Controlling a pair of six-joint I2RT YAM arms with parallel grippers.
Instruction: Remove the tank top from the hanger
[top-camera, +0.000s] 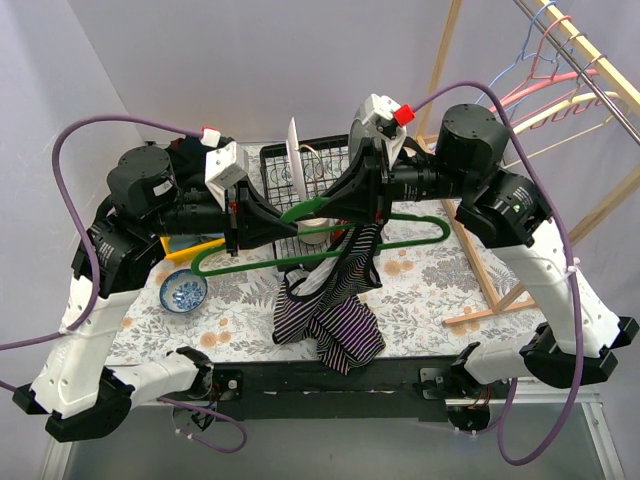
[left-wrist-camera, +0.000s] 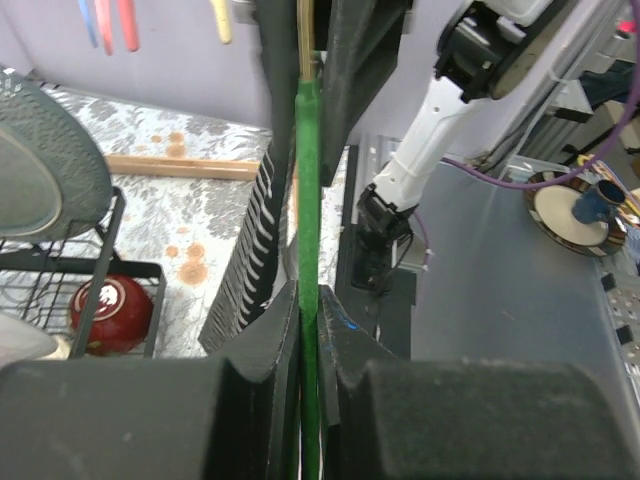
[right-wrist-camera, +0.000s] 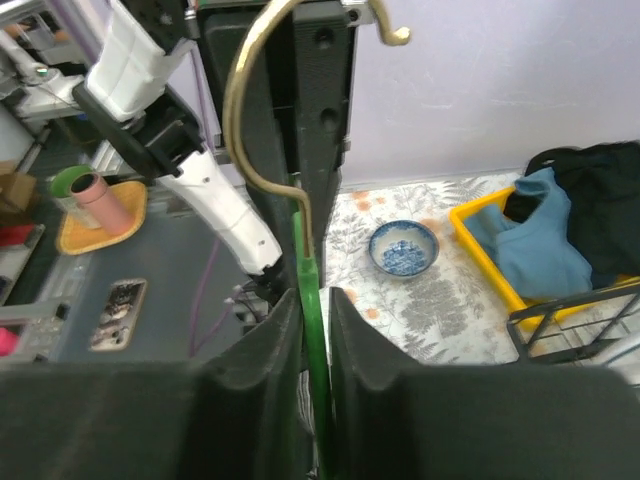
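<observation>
Left pincer (left-wrist-camera: 308, 312) clamped on green hanger (left-wrist-camera: 308, 180), striped tank top (left-wrist-camera: 243, 268) hanging beside

Matt, perhaps velvety hanger (left-wrist-camera: 308, 200); glossy metal hook (right-wrist-camera: 230, 100); cloth tank top (top-camera: 335, 320).

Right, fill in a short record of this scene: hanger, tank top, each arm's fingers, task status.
hanger: green hanger with gold hook, held above the table
tank top: striped tank top, draped on the hanger, hanging down to the table
left fingers: shut on the hanger
right fingers: shut on the hanger below its hook
task status: tank top not yet off
</observation>
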